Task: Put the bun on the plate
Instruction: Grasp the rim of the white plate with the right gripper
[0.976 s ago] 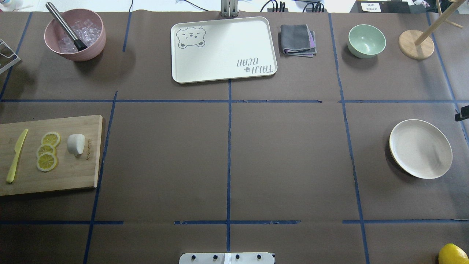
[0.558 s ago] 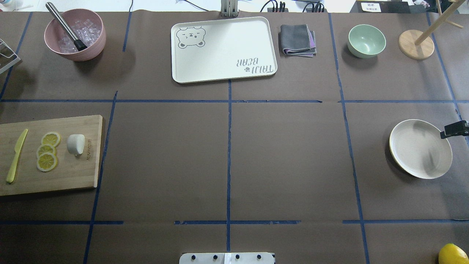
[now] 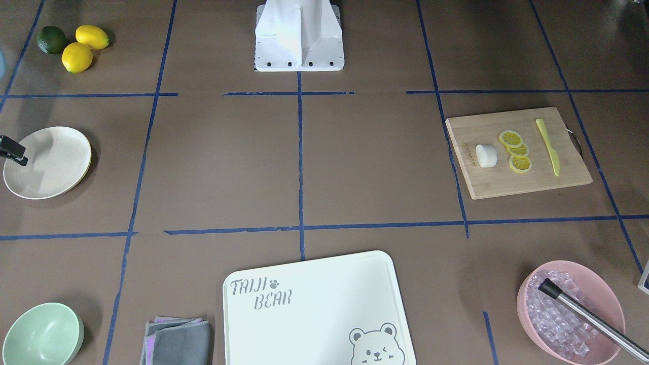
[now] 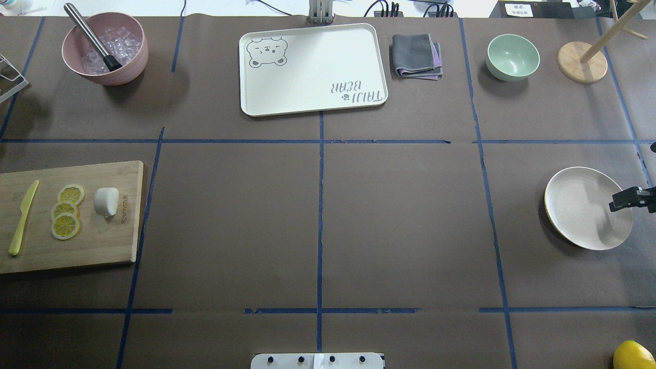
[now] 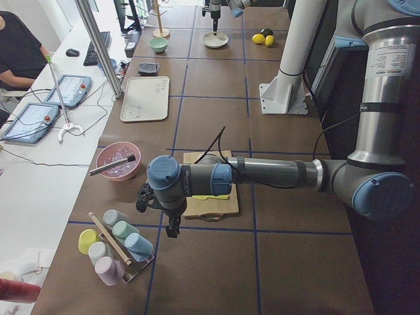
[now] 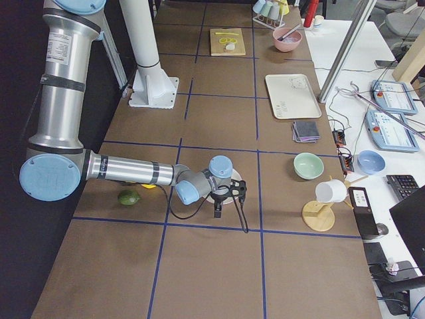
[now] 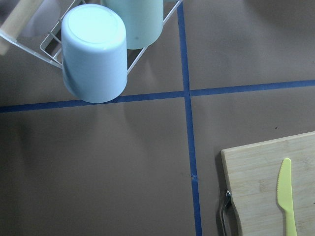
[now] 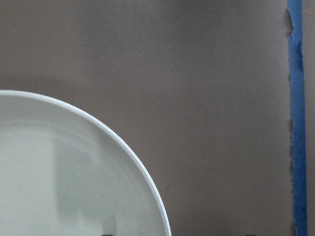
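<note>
The bun point(image 4: 106, 201) point(image 3: 485, 155), a small white lump, lies on a wooden cutting board point(image 4: 102, 246) at the table's left, beside lemon slices point(image 4: 65, 215). Far to the right sits the cream plate point(image 4: 579, 225) point(image 3: 56, 177) point(image 8: 59, 172). My right gripper point(image 4: 628, 199) point(image 3: 12, 151) point(image 6: 226, 198) hangs over the plate's outer rim, and its jaws look apart with nothing between them. My left gripper point(image 5: 159, 215) shows only in the left side view, beyond the board's outer end near a cup rack. It is open.
A yellow knife point(image 4: 23, 218) lies on the board. At the back stand a pink bowl of ice point(image 4: 105, 48), a bear-printed tray point(image 4: 312, 69), a grey cloth point(image 4: 416, 55), a green bowl point(image 4: 512, 56) and a wooden stand point(image 4: 582, 62). Upturned cups point(image 7: 93, 54) fill a rack.
My right gripper has come in from the right edge, moving toward the robot's side and inward until it is over the plate's rim. Nothing else moved.
</note>
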Motion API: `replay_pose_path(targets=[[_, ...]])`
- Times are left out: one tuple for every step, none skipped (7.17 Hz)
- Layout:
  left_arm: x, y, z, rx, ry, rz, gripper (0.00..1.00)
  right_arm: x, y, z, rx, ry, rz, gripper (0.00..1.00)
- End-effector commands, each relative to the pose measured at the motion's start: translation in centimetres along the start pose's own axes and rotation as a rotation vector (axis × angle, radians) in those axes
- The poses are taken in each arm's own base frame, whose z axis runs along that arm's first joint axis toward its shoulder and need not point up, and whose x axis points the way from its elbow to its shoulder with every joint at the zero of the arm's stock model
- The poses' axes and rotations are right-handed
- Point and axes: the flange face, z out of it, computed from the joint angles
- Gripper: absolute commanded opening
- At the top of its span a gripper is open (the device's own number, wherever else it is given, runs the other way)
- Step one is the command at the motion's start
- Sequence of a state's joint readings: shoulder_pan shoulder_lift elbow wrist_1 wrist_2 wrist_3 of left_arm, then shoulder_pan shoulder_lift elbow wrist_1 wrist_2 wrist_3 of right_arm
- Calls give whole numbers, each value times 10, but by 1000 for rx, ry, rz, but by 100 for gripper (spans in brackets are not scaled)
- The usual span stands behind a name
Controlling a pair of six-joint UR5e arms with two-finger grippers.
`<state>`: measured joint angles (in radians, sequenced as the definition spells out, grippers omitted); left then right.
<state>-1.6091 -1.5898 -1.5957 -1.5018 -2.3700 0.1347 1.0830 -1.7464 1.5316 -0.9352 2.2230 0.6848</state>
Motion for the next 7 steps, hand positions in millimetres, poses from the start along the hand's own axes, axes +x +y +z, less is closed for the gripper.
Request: replay_pose_path(targets=[[2,0,-2,4,0,2,100,-2,-2,1,0,-2,-9,26],[3,-1,-3,7,-1,6,100,-5,-3,-2,5,-14,-21,8],[3,-1,-3,7,-1,6,100,-6,-2,-4,22,-29,-28,0],[4,-1,-4,8,-1,7,100,-7,-2,-6,23,-35,-32,0],[5,-1,-5,10,-1,9,100,-8,-1,-8,26,-42,-33,0],[6,-1,-6,11,-1,10,100,-8,-2,-17,36,-58,-29,0],[6,-1,-6,11,-1,10,100,-2,-7,-40,44,-120,-2,0]])
